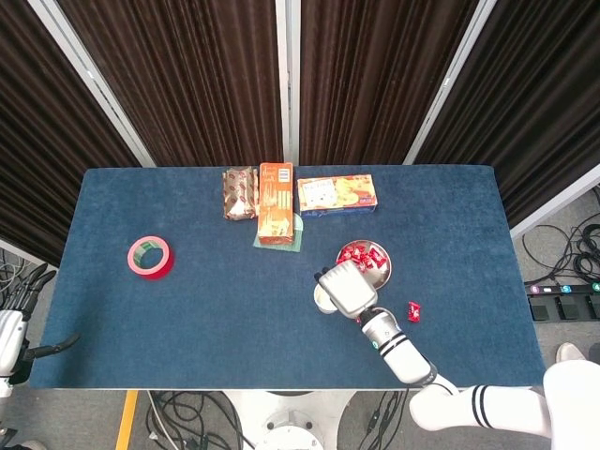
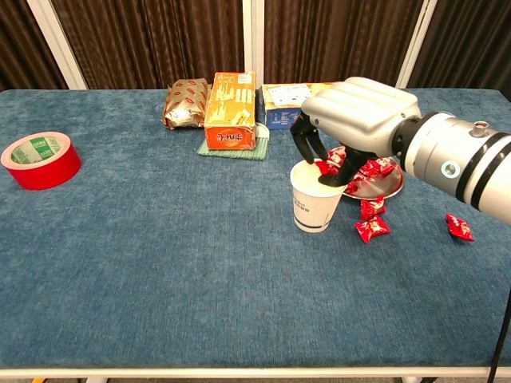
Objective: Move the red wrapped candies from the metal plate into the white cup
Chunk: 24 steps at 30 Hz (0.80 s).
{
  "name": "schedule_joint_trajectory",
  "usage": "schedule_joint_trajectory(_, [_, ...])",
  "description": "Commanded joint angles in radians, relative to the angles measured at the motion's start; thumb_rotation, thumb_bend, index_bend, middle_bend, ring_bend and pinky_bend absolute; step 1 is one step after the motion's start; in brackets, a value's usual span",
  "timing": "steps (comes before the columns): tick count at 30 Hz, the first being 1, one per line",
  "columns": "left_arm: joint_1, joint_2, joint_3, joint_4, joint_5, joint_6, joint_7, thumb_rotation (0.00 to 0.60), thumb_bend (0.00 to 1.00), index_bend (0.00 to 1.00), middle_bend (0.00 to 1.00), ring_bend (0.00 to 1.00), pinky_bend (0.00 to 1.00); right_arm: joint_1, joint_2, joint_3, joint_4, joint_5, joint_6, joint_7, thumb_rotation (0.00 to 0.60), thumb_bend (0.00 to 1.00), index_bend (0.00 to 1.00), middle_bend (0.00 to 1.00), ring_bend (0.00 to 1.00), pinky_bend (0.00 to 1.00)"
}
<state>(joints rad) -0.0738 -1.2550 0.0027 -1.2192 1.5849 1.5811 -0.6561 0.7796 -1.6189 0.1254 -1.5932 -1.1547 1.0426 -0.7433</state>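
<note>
Although several packages stand along the far edge of the blue counter (image 2: 160, 263), none of their writing can be read: the orange box (image 2: 231, 110) shows only blurred pale lettering, the brown foil bag (image 2: 185, 102) a repeating red mark, the flat biscuit box (image 1: 337, 193) a picture of biscuits, and the red tape roll (image 2: 40, 159) a green and white label too small to make out. The white cup (image 2: 313, 206) carries a thin dark band near its base, its print also illegible. In the head view the cup is partly covered by the right robot hand (image 2: 354, 120), and the chest view cuts the arm off at the frame's right edge. That robot hand hangs directly over the cup's mouth, fingers curled downward, with a red wrapped candy (image 2: 327, 168) pinched at its fingertips just inside the rim. The metal plate (image 1: 379, 272), just beside the cup on its right, holds a heap of more red candies (image 1: 361, 256), partly hidden behind the fingers in the chest view. Two stray candies (image 2: 372, 220) lie on the counter in front of the plate, and another candy (image 2: 458, 227) lies well apart to the right. The left robot hand (image 1: 11, 330) shows only at the head view's lower left corner, off the counter, its fingers apart and holding nothing.
</note>
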Motion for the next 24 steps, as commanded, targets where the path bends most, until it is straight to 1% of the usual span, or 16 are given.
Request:
schedule_joint_trajectory(1, [0.0, 0.0, -0.002, 0.001, -0.001, 0.001, -0.001, 0.6, 0.14, 0.13, 0.08, 0.03, 0.11, 0.005, -0.006, 0.007, 0.002, -0.006, 0.003, 0.007, 0.6, 0.17, 0.51, 0.51, 0.9, 0.96])
schedule_joint_trajectory(7, [0.001, 0.004, -0.003, -0.004, 0.002, 0.006, -0.001, 0.6, 0.14, 0.13, 0.08, 0.03, 0.11, 0.011, -0.002, 0.014, -0.014, -0.009, 0.006, 0.008, 0.6, 0.16, 0.47, 0.48, 0.9, 0.96])
schedule_joint_trajectory(10, [0.002, 0.006, -0.003, -0.007, 0.004, 0.008, -0.002, 0.6, 0.14, 0.13, 0.08, 0.03, 0.11, -0.001, 0.037, 0.02, -0.064, -0.029, 0.041, 0.004, 0.6, 0.16, 0.47, 0.48, 0.9, 0.96])
schedule_joint_trajectory(12, [0.001, 0.008, -0.003, -0.008, 0.006, 0.007, -0.003, 0.6, 0.14, 0.13, 0.08, 0.03, 0.11, -0.018, 0.098, 0.016, -0.11, -0.053, 0.074, -0.009, 0.6, 0.16, 0.46, 0.49, 0.9, 0.96])
schedule_joint_trajectory(14, [-0.001, 0.009, -0.002, -0.008, 0.009, 0.005, -0.001, 0.6, 0.14, 0.13, 0.08, 0.03, 0.11, -0.03, 0.171, 0.002, -0.146, -0.061, 0.074, -0.024, 0.6, 0.16, 0.46, 0.49, 0.9, 0.96])
schedule_joint_trajectory(16, [-0.004, 0.009, -0.001, -0.009, 0.012, 0.004, -0.001, 0.6, 0.14, 0.13, 0.08, 0.03, 0.11, -0.027, 0.277, -0.027, -0.176, -0.036, 0.01, -0.045, 0.6, 0.17, 0.46, 0.5, 0.9, 0.96])
schedule_joint_trajectory(18, [-0.006, 0.007, -0.002, -0.012, 0.016, 0.005, 0.002, 0.6, 0.14, 0.13, 0.08, 0.03, 0.11, -0.012, 0.373, -0.052, -0.193, 0.028, -0.072, -0.071, 0.6, 0.17, 0.45, 0.5, 0.89, 0.96])
schedule_joint_trajectory(19, [-0.006, 0.007, -0.001, -0.014, 0.018, 0.006, 0.004, 0.6, 0.14, 0.13, 0.08, 0.03, 0.11, -0.006, 0.399, -0.06, -0.191, 0.045, -0.094, -0.08, 0.6, 0.16, 0.44, 0.53, 0.88, 0.96])
schedule_joint_trajectory(21, [-0.007, 0.005, 0.001, -0.019, 0.023, 0.008, 0.011, 0.6, 0.14, 0.13, 0.08, 0.03, 0.11, 0.005, 0.438, -0.081, -0.166, 0.063, -0.137, -0.095, 0.6, 0.16, 0.43, 0.68, 0.88, 0.96])
schedule_joint_trajectory(23, [-0.006, 0.004, 0.004, -0.023, 0.025, 0.007, 0.018, 0.6, 0.14, 0.13, 0.08, 0.03, 0.11, 0.02, 0.459, -0.115, -0.13, 0.08, -0.187, -0.125, 0.6, 0.16, 0.43, 0.91, 0.93, 0.96])
schedule_joint_trajectory(24, [-0.006, 0.004, 0.005, -0.024, 0.026, 0.007, 0.021, 0.6, 0.14, 0.13, 0.08, 0.03, 0.11, 0.027, 0.464, -0.131, -0.117, 0.092, -0.211, -0.141, 0.6, 0.15, 0.43, 0.97, 0.96, 0.97])
